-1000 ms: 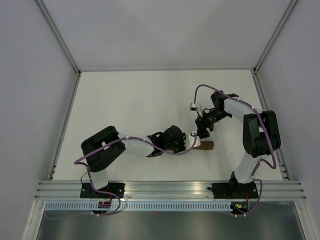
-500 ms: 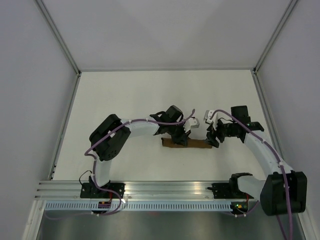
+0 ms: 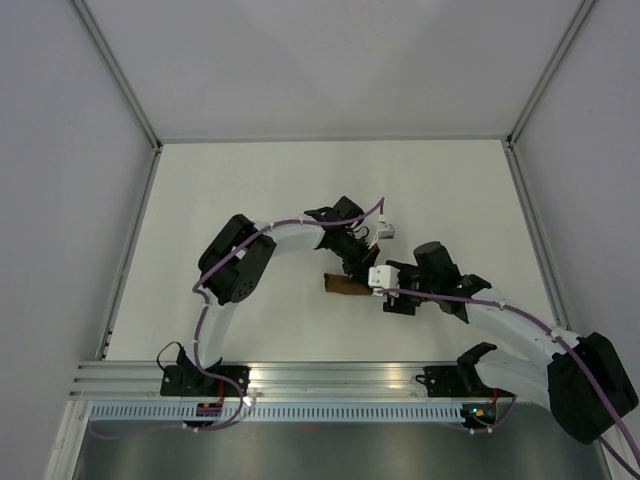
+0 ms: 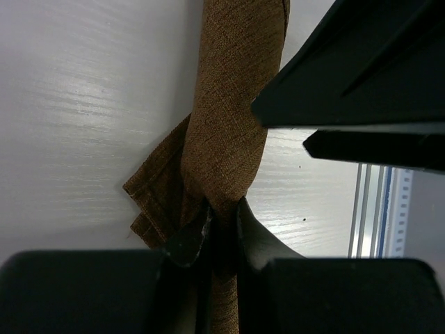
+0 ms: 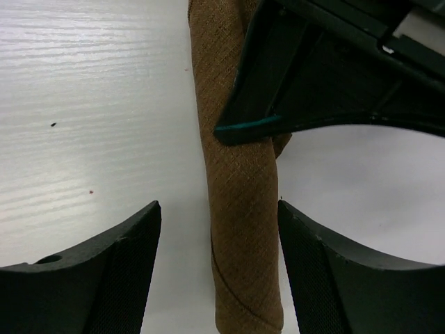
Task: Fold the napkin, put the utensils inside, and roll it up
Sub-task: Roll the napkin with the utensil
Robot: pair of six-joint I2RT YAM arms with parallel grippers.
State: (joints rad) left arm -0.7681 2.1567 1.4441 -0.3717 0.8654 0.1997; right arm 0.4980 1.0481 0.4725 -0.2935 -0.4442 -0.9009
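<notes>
The napkin [image 3: 343, 285] is a dark brown cloth rolled into a tight tube, lying on the white table. In the left wrist view the roll [image 4: 229, 104] has a loose folded corner sticking out at its left side. My left gripper [image 3: 360, 264] is shut on the roll, its jaws pinching the cloth [image 4: 221, 223]. My right gripper [image 3: 392, 297] is open, and in the right wrist view [image 5: 219, 209] its fingers stand apart on either side of the roll's near end [image 5: 240, 271] without touching it. The knife is not in view.
The white table [image 3: 250, 200] has a metal rail [image 3: 340, 375] along its near edge and grey walls around it. The two grippers are close together over the roll; the left gripper's finger [image 5: 327, 76] fills the top of the right wrist view.
The right arm has swung left and lowered its open gripper over the roll's right end. The left gripper has shifted slightly along the roll and stays shut on it.
</notes>
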